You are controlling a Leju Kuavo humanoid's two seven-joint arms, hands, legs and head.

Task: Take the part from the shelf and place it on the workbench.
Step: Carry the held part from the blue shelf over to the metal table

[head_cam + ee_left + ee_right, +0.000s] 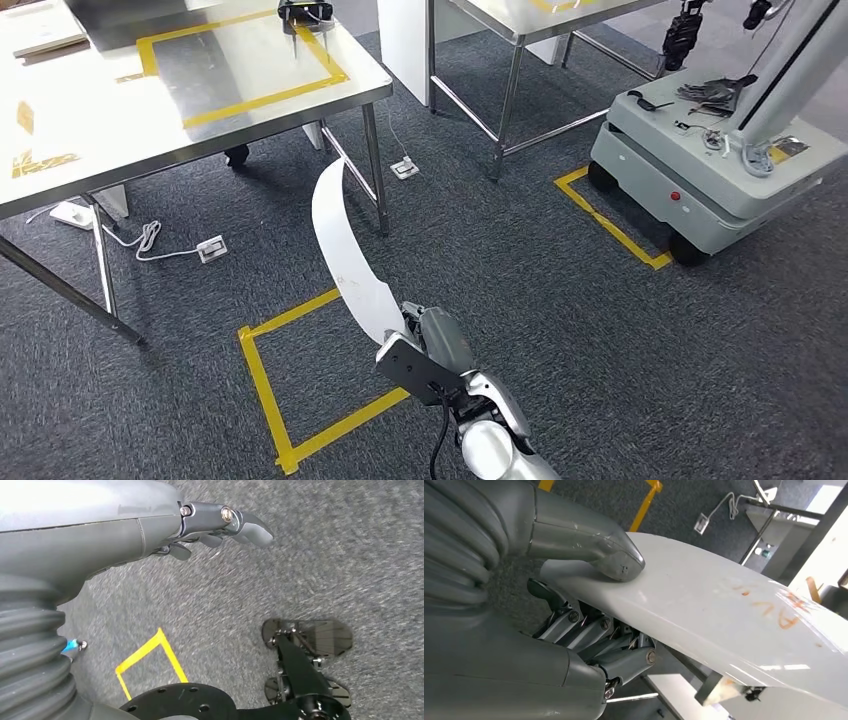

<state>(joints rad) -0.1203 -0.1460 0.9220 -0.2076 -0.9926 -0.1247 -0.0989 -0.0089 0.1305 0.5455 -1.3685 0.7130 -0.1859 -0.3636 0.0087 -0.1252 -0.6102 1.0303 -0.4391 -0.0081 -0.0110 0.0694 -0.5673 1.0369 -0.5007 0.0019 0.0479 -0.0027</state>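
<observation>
Right hand (pixel 428 345) pinches the curved white panel (pixel 345 250) by one end, thumb on top, carried over the carpet short of the steel workbench (pixel 110 110); left hand (pixel 220 525) hangs empty, fingers loosely apart; long overhang could clip the table edge.

Floor: dark grey carpet (pixel 520 290) throughout, marked with yellow tape squares (pixel 300 400) near and at right. Far left — a steel-topped table (pixel 90 130) on metal legs, its top also taped in yellow and catching bright overhead light. Far centre — a second metal-framed table (pixel 510 60). White cable and sockets (pixel 150 240) lie on the carpet beneath. At right, a grey wheeled cart (pixel 700 170).
</observation>
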